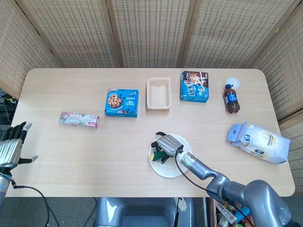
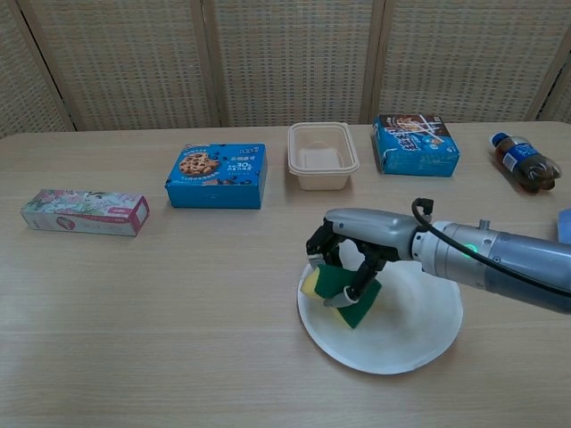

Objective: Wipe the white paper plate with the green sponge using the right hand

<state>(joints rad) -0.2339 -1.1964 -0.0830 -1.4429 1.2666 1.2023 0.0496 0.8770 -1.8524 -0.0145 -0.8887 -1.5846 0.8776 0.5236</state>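
The white paper plate [image 2: 406, 334] [image 1: 179, 166] lies near the table's front edge, right of centre. My right hand [image 2: 352, 245] [image 1: 166, 143] grips the green sponge [image 2: 343, 295] [image 1: 158, 154], whose yellow side faces left. The sponge is low over the plate's left part; I cannot tell whether it touches the surface. My left hand [image 1: 11, 144] hangs open off the table's left edge, seen only in the head view.
Along the back stand a blue cookie box [image 2: 216, 175], a beige food tray [image 2: 321, 153], a blue snack box [image 2: 415, 144] and a cola bottle [image 2: 525, 160]. A floral tissue pack [image 2: 84, 211] lies at the left. A white-blue bag [image 1: 258, 142] lies at the right.
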